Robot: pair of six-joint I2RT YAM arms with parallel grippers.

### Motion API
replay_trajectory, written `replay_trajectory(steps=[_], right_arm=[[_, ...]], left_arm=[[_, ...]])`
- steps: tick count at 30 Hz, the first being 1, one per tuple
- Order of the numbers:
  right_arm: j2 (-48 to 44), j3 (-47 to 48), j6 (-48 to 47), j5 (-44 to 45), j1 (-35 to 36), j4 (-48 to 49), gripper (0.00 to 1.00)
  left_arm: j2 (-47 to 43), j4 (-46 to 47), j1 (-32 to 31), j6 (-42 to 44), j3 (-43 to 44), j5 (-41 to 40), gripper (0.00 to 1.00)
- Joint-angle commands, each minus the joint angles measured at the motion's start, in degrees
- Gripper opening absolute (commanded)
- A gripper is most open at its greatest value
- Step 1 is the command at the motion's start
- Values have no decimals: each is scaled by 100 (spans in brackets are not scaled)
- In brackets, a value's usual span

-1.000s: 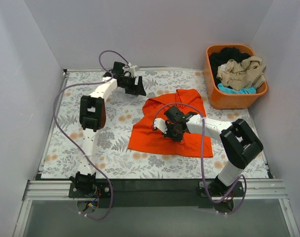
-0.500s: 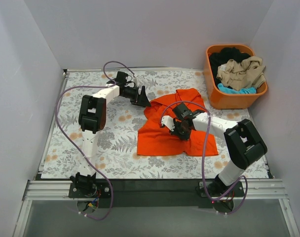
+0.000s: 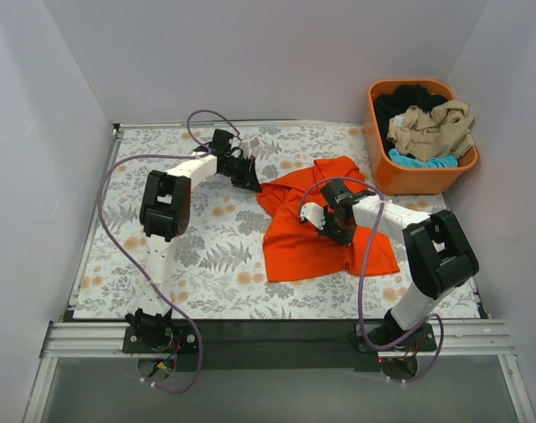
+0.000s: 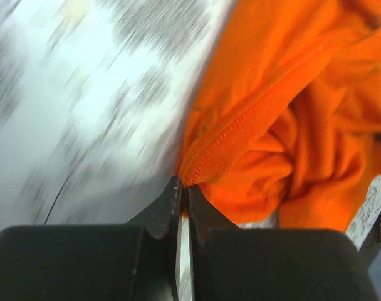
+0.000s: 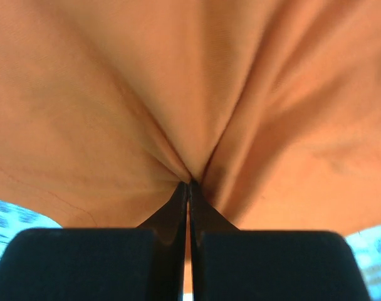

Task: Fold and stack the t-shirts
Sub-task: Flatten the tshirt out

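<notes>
An orange t-shirt (image 3: 316,233) lies rumpled on the flowered table, right of centre. My left gripper (image 3: 253,184) sits at the shirt's far-left edge. In the left wrist view its jaws are shut on the stitched hem of the orange t-shirt (image 4: 240,132), pinching it at the tips (image 4: 183,185). My right gripper (image 3: 333,231) is on the middle of the shirt. The right wrist view shows it (image 5: 189,184) shut on a pinch of the orange cloth (image 5: 190,81), with folds running into the tips. More t-shirts, beige (image 3: 431,128), black (image 3: 409,97) and turquoise (image 3: 422,161), are heaped in the basket.
An orange plastic basket (image 3: 418,179) stands at the far right corner of the table (image 3: 145,264). White walls close in the left, back and right sides. A dark rail with the arm bases runs along the near edge.
The left gripper moved to the shirt's far-left edge and closed on its hem. The right gripper dragged the shirt toward the right and back, bunching it narrower.
</notes>
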Motion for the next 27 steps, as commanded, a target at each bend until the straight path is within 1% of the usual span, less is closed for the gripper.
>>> replay_trajectory(steps=[1,2,3,4,5,6,7,8,9,10,12,13,14,16,18,19,20,21,22,23,24,25,26,27], right_arm=[[444,203,-507,594,-394,-395,1],[592,343,-578,638,-429,-369,1],[681,588,-649,743,-508,-342,1],[769,721,-728,796,-543,-298,1],[970,836,-859,858,-570,-168,1],[1085,1072,-938,963,-631,-88,1],[1356,1213,-1000,999,-649,17,1],[1506,1371,-1053,1043,-667,44,1],[1656,1582,-1054,1086,-675,62,1],[1805,2010,-1036,1087,-676,80,1],[2262,2539,-957,1157,-676,106,1],[2429,3099,-948,1192,-676,106,1],[2753,3348,-939,1227,-676,106,1],[3175,3849,-922,1464,-684,141,1],[3335,4377,-930,1675,-719,220,1],[3406,4509,-904,1693,-728,229,5],[3389,4632,-878,1667,-728,203,20],[3310,4607,-852,1528,-728,177,29],[3075,4564,-808,1352,-720,20,39],[2916,4502,-755,1168,-702,-130,46],[2731,4293,-694,835,-667,-227,54],[2303,4152,-571,641,-641,-463,57],[2081,4028,-509,421,-597,-578,60],[1870,3775,-404,1,-570,-684,60]], left_arm=[[-1247,-210,860,-36,-1003,-670,0],[-1530,-358,1140,69,-1276,-670,0],[-1750,-508,1265,348,-1749,-740,0],[-2222,-631,1362,517,-1962,-819,0],[-2436,-789,1537,649,-2182,-907,0],[-2638,-817,1626,789,-2706,-1143,0],[-2875,-808,1705,834,-2912,-1223,0],[-3165,-869,1941,887,-3088,-1294,0],[-3289,-896,2021,922,-3229,-1434,0],[-3360,-913,2101,940,-3413,-1522,0],[-3405,-922,2347,949,-3485,-1619,0],[-3379,-887,2452,888,-3441,-1759,0],[-3291,-852,2618,853,-3371,-1778,0],[-2923,-931,2812,739,-3108,-1760,0],[-2572,-1028,2883,563,-2730,-1821,0],[-2483,-1063,2927,510,-2633,-1891,0],[-2395,-1098,2945,449,-2424,-1909,0],[-2255,-1159,2945,448,-2317,-1875,0],[-2210,-1238,2945,465,-2212,-1761,2],[-2209,-1369,2954,509,-2089,-1464,17],[-2244,-1414,2971,649,-2070,-1252,25],[-2427,-1423,2971,746,-2079,-1129,32],[-2542,-1423,2971,843,-2105,-918,44],[-2657,-1397,2971,939,-2166,-873,46]])
